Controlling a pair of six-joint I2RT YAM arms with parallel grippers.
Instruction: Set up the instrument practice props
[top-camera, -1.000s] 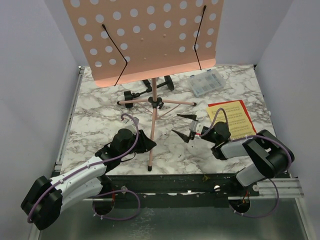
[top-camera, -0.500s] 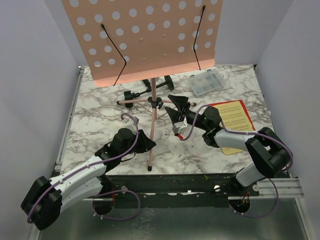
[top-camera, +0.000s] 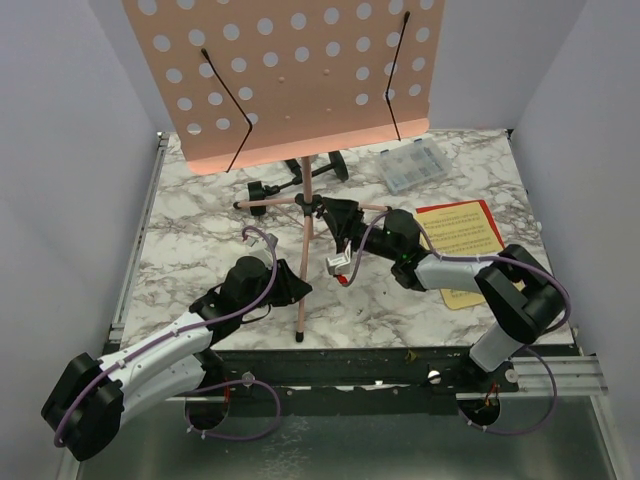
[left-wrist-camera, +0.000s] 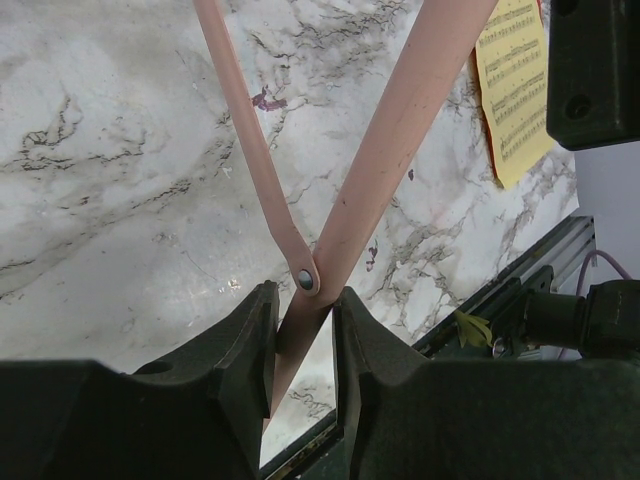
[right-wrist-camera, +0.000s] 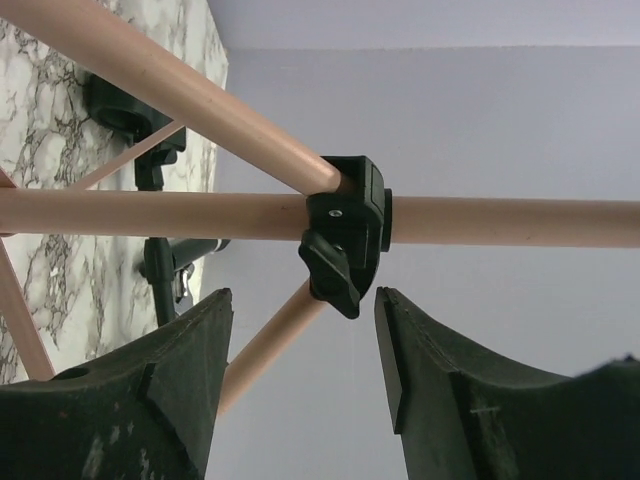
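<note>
Clear box (top-camera: 412, 165) near pink stand (top-camera: 300, 130); contents indistinct.

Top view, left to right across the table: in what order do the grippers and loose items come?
left gripper → right gripper → clear box → sheet music. The microphone and the stand spread across several of these, so they are left out.

The pink music stand (top-camera: 290, 80) runs off the overhead view's top edge, its panel hiding the far strip of the desk (top-camera: 190, 240). The right arm (top-camera: 450, 272) hides a lower band of the yellow pages (top-camera: 458, 232); the contents of the clear box (top-camera: 412, 165) are too small to tell.
</note>
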